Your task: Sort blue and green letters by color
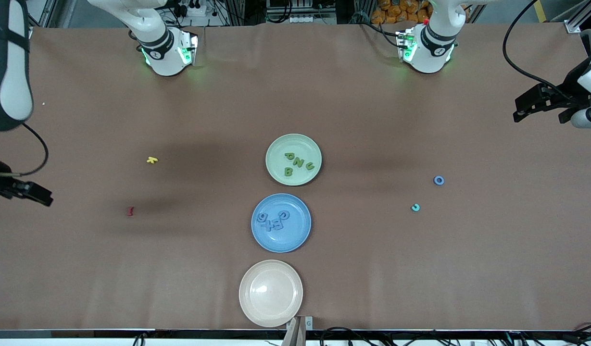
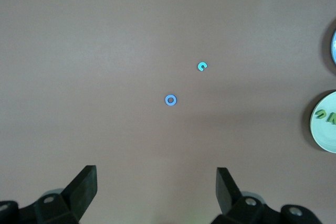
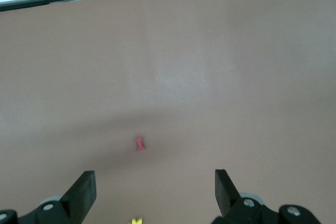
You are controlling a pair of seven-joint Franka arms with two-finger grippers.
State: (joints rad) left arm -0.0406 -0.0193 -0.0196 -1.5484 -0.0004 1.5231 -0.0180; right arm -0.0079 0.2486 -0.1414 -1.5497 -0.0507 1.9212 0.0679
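Below the left gripper (jaws apart) lie two loose letters — blue O, teal C; the right gripper — also spread — moves high.

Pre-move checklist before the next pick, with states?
1. Left gripper open, holding nothing: ok.
2. Right gripper open, holding nothing: ok.
3. Green plate holds only green letters: ok.
4. Blue plate holds only blue letters: ok.
5. All blue letters sorted: not ok; blue O lies on the table toward the left arm's end.
6. Teal C beside the blue O, which plate it belongs to: cannot tell.
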